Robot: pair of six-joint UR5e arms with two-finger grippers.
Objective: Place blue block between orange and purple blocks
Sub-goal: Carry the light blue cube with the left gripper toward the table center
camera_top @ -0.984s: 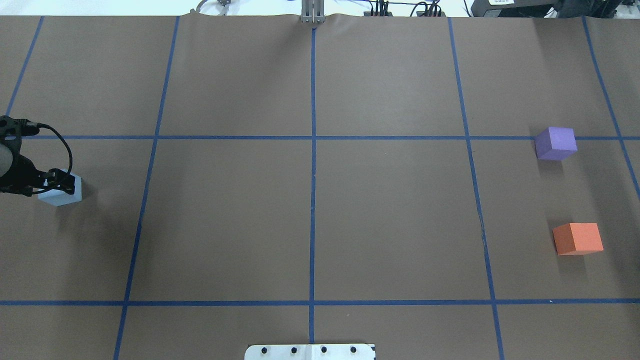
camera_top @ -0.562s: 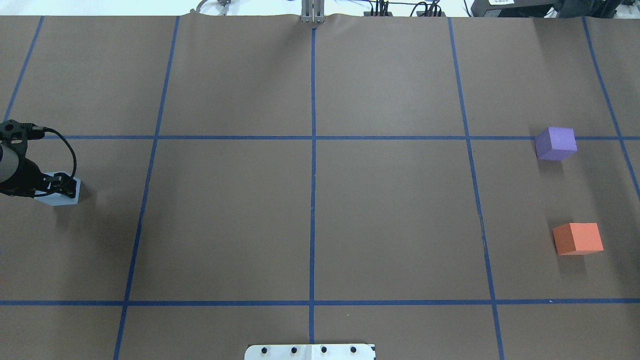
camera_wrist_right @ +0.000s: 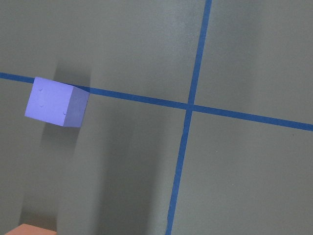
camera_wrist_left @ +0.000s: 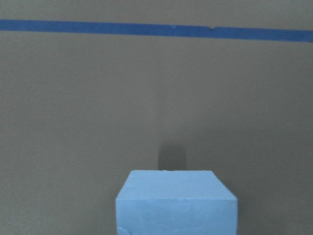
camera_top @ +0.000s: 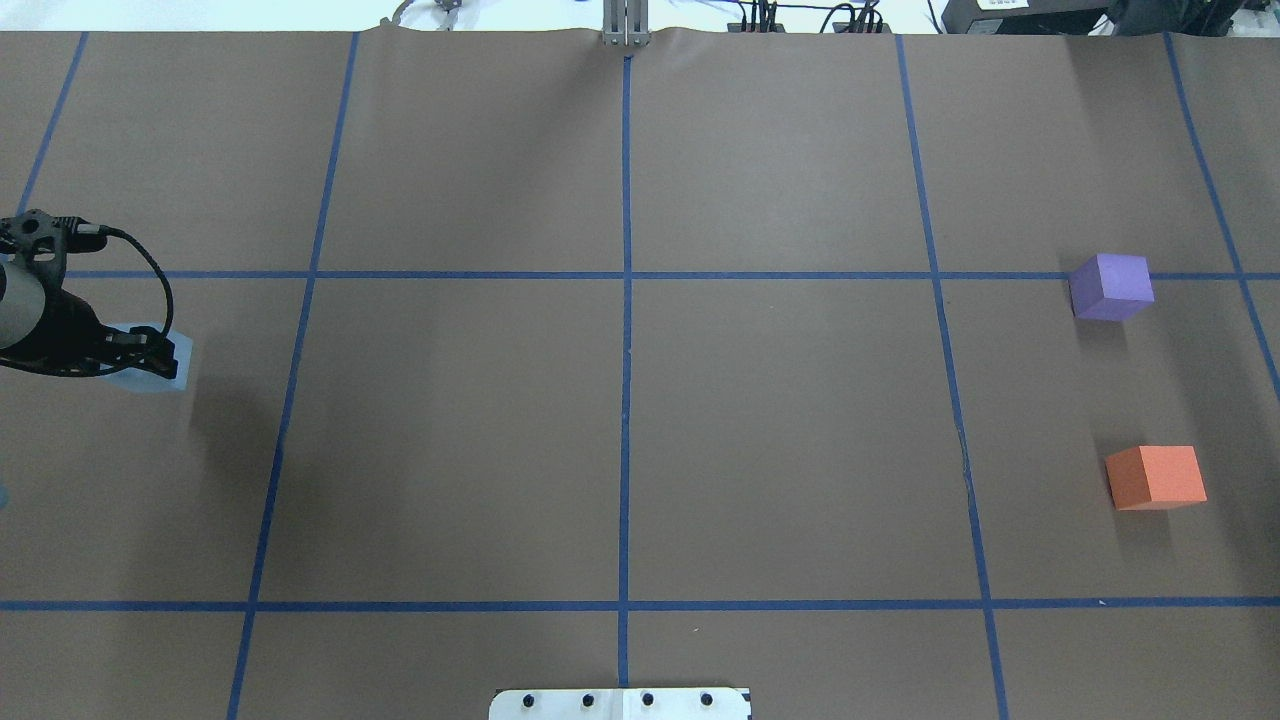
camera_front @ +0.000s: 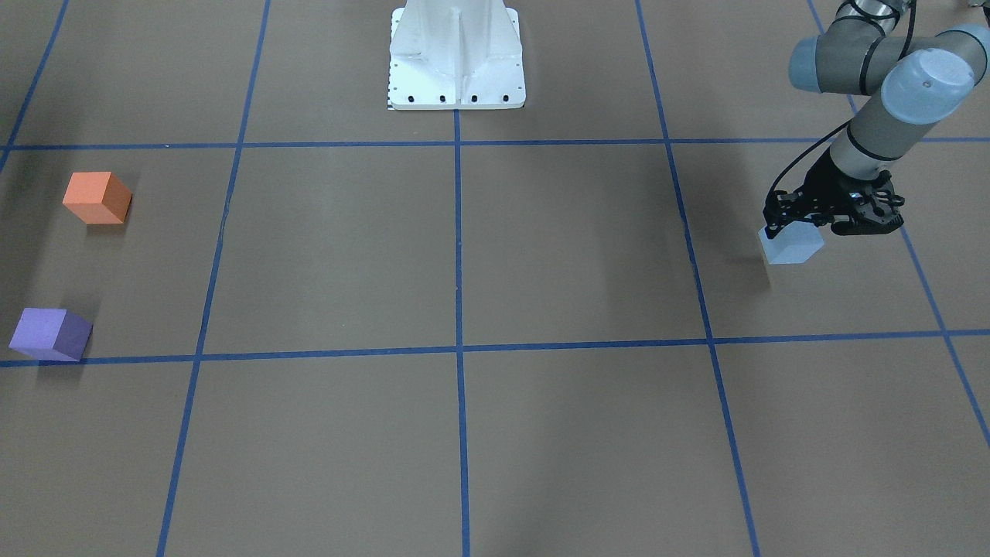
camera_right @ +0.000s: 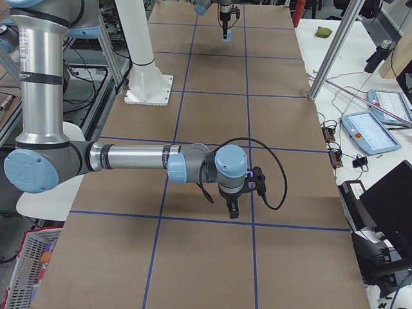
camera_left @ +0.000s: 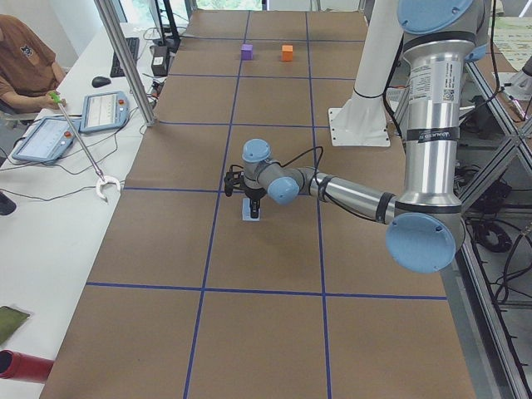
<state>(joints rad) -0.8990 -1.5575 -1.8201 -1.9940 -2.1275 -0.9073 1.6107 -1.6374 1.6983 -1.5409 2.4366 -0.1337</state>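
My left gripper [camera_front: 804, 226] is shut on the light blue block [camera_front: 790, 246] and holds it just above the table at the robot's far left. It also shows in the overhead view [camera_top: 148, 352], with the block [camera_top: 160, 378] partly hidden under it. The left wrist view shows the block's top [camera_wrist_left: 176, 203] close up. The purple block [camera_top: 1110, 287] and the orange block [camera_top: 1155, 477] sit apart at the far right. The right gripper [camera_right: 233, 209] shows only in the exterior right view, near the purple block [camera_wrist_right: 56, 102]; I cannot tell if it is open or shut.
Blue tape lines divide the brown table into squares. The robot's white base plate [camera_front: 456, 70] is at the middle of the near edge. A metal post [camera_left: 125, 66] and an operator's desk with tablets [camera_left: 104, 110] lie along the table's far side.
My left gripper has risen with the blue block and moved a little toward the table's middle. The purple and orange blocks have not moved.
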